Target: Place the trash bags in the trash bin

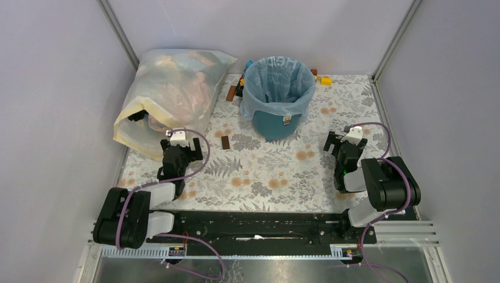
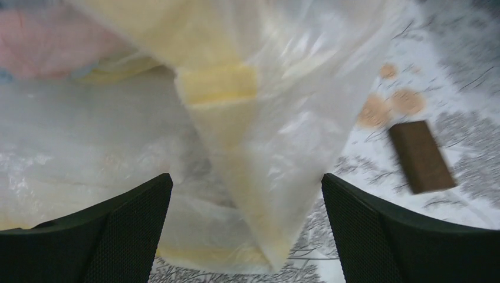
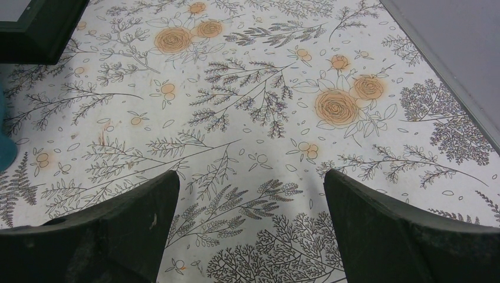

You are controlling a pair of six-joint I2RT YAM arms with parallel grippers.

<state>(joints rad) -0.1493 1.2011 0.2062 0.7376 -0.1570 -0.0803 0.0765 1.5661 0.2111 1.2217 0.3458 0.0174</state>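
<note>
The teal-blue trash bin (image 1: 276, 122) stands upright at the back middle of the floral mat, its white label facing front. The pale blue trash bag (image 1: 277, 85) sits inside the bin, with its mouth folded out over the rim and faint white lettering on the back wall. My left gripper (image 1: 181, 142) is open and empty at the near corner of the yellowish sack; in the left wrist view (image 2: 246, 183) that sack's plastic lies between the spread fingers. My right gripper (image 1: 337, 141) is open and empty, right of the bin and low over bare mat (image 3: 250, 177). A sliver of the bin (image 3: 5, 147) shows at the left edge of the right wrist view.
A large yellowish clear sack (image 1: 171, 94) with colourful contents lies at the back left, and also shows in the left wrist view (image 2: 224, 88). A brown block (image 1: 225, 142) lies on the mat between sack and bin (image 2: 421, 156). Small toys (image 1: 325, 79) lie behind the bin. Grey walls enclose three sides.
</note>
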